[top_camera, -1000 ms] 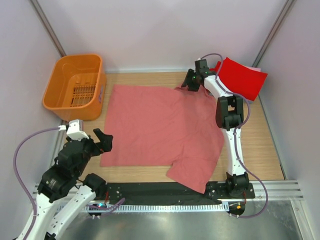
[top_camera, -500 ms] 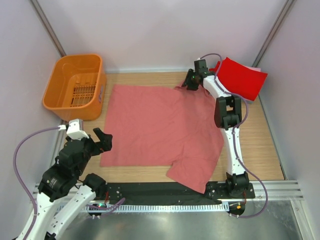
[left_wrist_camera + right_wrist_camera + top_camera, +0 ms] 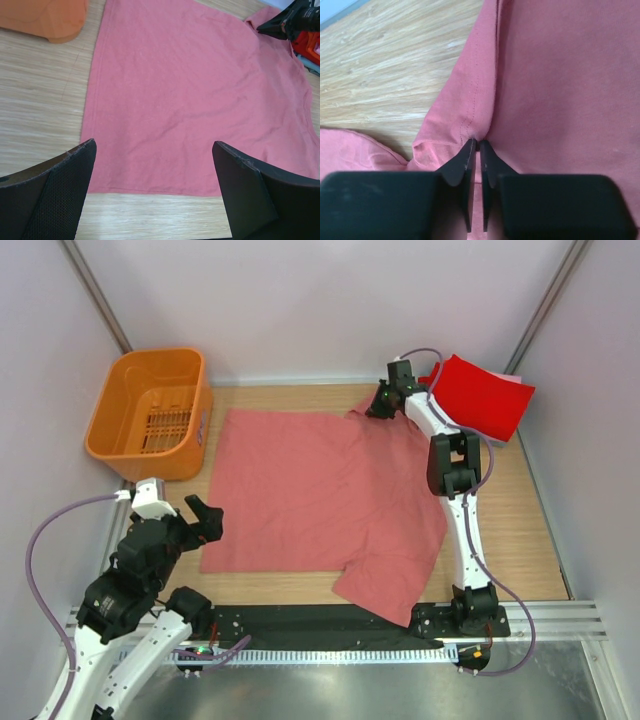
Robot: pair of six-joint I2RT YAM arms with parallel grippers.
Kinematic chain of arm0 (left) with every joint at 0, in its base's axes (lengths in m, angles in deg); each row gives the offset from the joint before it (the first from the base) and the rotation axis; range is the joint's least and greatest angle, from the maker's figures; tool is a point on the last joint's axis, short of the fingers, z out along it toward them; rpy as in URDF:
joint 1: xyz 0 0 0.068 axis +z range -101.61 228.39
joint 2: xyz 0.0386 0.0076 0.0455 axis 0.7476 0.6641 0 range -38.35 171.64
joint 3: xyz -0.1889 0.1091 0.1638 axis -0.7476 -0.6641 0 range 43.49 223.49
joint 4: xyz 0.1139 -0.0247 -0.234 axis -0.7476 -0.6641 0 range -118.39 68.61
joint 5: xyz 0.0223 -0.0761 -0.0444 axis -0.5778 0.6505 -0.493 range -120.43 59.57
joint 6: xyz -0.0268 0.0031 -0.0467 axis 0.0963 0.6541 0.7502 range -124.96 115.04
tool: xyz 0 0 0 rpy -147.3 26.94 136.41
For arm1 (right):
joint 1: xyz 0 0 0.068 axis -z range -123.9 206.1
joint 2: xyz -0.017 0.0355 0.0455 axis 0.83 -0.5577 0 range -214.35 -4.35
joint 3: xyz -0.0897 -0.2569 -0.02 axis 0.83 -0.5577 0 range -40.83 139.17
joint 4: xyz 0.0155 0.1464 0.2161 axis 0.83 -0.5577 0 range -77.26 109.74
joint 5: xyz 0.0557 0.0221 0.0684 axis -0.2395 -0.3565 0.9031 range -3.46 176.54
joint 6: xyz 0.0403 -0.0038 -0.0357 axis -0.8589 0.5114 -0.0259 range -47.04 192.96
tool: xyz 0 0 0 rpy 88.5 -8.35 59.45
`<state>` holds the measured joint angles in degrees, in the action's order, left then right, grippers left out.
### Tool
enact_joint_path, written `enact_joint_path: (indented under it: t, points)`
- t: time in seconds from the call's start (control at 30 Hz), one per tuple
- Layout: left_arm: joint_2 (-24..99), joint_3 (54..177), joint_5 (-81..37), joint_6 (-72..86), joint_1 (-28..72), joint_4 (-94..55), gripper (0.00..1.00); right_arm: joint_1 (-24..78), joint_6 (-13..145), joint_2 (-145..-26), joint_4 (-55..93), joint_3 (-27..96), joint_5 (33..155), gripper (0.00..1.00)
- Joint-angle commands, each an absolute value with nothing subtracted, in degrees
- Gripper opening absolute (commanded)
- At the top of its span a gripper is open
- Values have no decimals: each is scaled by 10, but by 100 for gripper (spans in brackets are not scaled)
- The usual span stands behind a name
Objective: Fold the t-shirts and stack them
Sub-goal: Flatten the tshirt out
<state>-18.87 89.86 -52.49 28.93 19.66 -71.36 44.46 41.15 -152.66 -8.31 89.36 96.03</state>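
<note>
The worktop [image 3: 520, 530] is plain pale wood, and most of it is covered by the salmon-pink shirt [image 3: 310, 490]. The shirt lies spread flat just beside the orange basket [image 3: 115, 400], on the basket's right. Its straight bottom hem is the edge facing the basket, and its long axis runs away from the basket, left to right across the worktop. Both sleeves are at the end away from the basket. One pokes toward the back wall, and the other flares out toward my bases, a bit rumpled. The cloth is one plain colour with no print, and a few soft creases run through the middle. The basket itself is a slotted plastic tub sitting in the far left corner.

The red shirt [image 3: 485, 400] is well apart from the basket, across the salmon one in the opposite far corner. It's a bright folded slab turned at a slant, with a pale edge peeking out from under it.

My right jaws are at the far sleeve, on the side away from the basket. They're clenched on a stitched fold of the salmon-pink shirt, and the fingertips [image 3: 468, 155] pinch that ridge of cloth between them.

My left jaws hang near the basket's front side, over the shirt's near hem corner. They're spread wide with nothing in them, and the fingers [image 3: 55, 190] are off the cloth.
</note>
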Motion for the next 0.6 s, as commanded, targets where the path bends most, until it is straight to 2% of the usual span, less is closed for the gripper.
enact_joint_path:
  t: [0.0, 0.07, 0.4, 0.43, 0.5, 0.53, 0.57]
  points:
    - [-187, 902, -530, 286, 201, -696, 99, 439, 409, -1535, -72, 929, 973, 11]
    - [-188, 902, -530, 286, 203, -696, 99, 437, 409, -1531, -67, 930, 974, 7]
    - [-183, 900, -525, 284, 211, -693, 98, 416, 372, -1572, 89, 972, 1008, 3]
    - [-182, 900, -525, 284, 211, -692, 98, 414, 353, -1577, 114, 972, 1015, 21]
    - [-183, 898, -526, 284, 212, -693, 98, 413, 331, -1590, 181, 973, 1017, 40]
    - [-182, 899, -527, 285, 212, -693, 98, 412, 313, -1603, 195, 975, 1023, 56]
    - [-182, 899, -527, 285, 212, -693, 98, 412, 304, -1610, 237, 984, 1025, 62]
